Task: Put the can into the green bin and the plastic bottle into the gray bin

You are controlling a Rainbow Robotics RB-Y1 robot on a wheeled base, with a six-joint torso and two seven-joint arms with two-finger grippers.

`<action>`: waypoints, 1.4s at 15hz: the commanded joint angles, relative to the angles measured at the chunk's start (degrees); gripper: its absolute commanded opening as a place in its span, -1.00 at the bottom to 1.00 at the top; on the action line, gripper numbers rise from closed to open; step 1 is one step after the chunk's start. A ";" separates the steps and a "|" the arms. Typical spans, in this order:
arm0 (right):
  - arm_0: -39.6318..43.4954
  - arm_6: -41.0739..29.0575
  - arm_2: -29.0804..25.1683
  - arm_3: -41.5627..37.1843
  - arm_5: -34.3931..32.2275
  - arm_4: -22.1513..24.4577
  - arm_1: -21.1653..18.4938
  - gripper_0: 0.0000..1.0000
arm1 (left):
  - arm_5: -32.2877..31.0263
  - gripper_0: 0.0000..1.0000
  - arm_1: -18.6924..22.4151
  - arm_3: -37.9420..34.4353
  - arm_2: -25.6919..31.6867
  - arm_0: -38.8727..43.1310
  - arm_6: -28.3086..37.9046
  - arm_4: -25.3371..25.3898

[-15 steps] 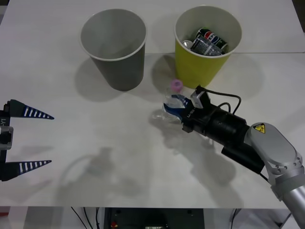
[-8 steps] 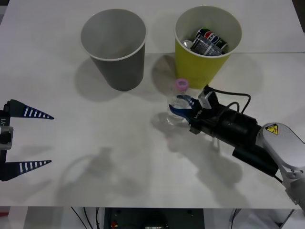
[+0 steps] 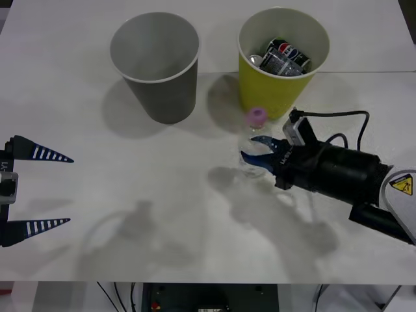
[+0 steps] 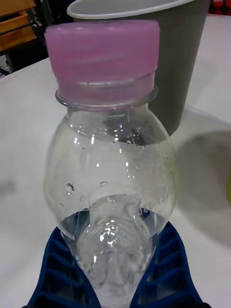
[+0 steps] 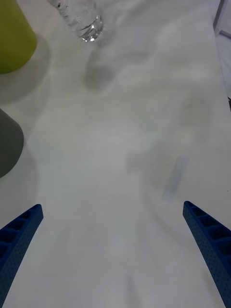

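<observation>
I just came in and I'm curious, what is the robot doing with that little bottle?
The right tool is shut on the plastic bottle, holding it upright above the table beside the green bin. That bin already has cans in it. The gray bin stands further left. The left tool waits open near the table's left edge.

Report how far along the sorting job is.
Done: cans lie inside the green bin. In hand: the right claw is shut on the plastic bottle, lifted off the table in front of that bin. Left: dropping it into the gray bin. The left claw waits open near the table's left edge.
</observation>
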 commanded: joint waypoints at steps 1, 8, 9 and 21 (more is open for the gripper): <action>0.41 -15.14 -4.74 -8.64 -10.56 8.64 -0.09 -1.00 | 0.00 1.00 0.00 0.00 0.00 0.00 0.00 0.00; -6.10 -39.22 -10.89 -23.05 -30.16 16.90 -1.94 -1.00 | 0.00 1.00 0.00 0.00 0.00 0.00 0.00 0.00; -8.03 -39.22 -11.24 -23.05 -32.00 16.29 -2.38 -1.00 | 0.00 1.00 0.00 0.00 0.00 0.00 0.00 0.00; -44.94 -39.22 -3.24 -1.96 -41.85 12.33 -0.53 -1.00 | 0.00 1.00 0.00 0.00 0.00 0.00 0.00 0.00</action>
